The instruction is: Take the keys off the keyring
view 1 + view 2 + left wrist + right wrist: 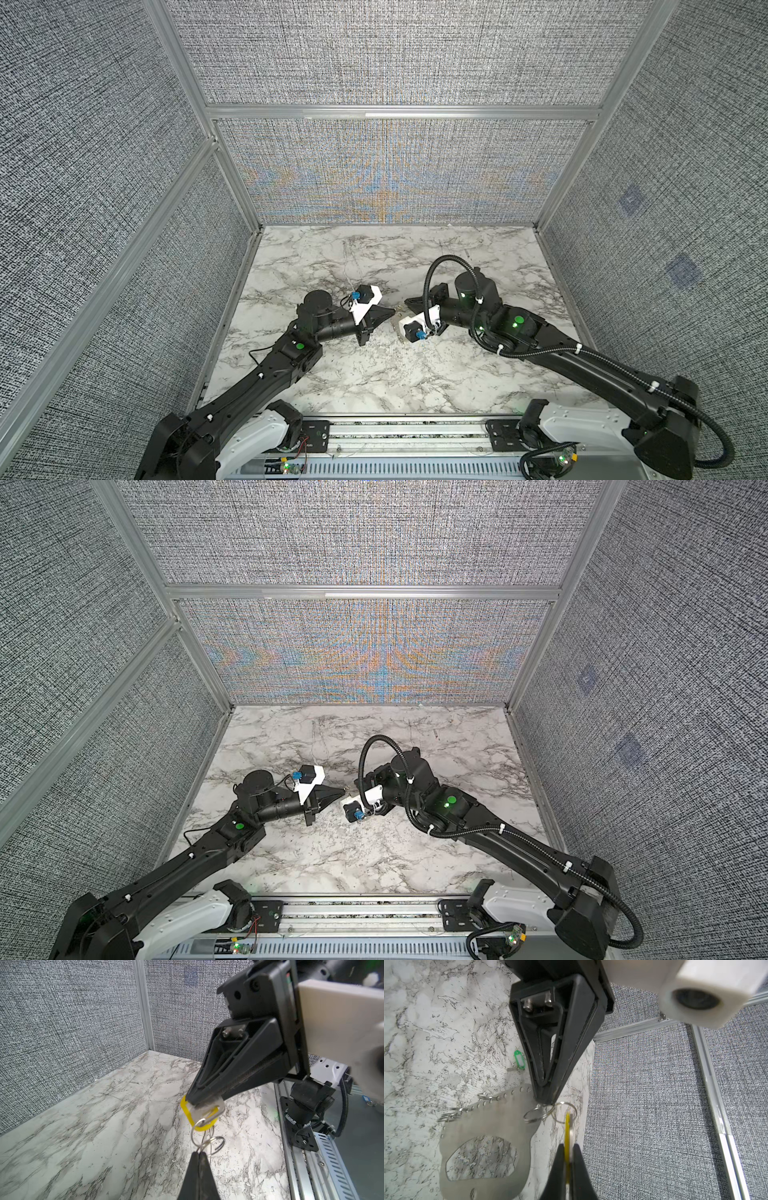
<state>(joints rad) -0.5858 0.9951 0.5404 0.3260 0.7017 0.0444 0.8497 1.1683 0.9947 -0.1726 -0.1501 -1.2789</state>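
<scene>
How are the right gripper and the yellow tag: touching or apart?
Touching. In the right wrist view the right gripper is shut on the yellow tag.

1 yel-tag key (207,1109), 1 grn-tag key (519,1061), 1 keyring (500,1118)

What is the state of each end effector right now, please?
Left end effector: closed on a wire ring.
Right end effector: closed on the yellow-tagged key.
</scene>
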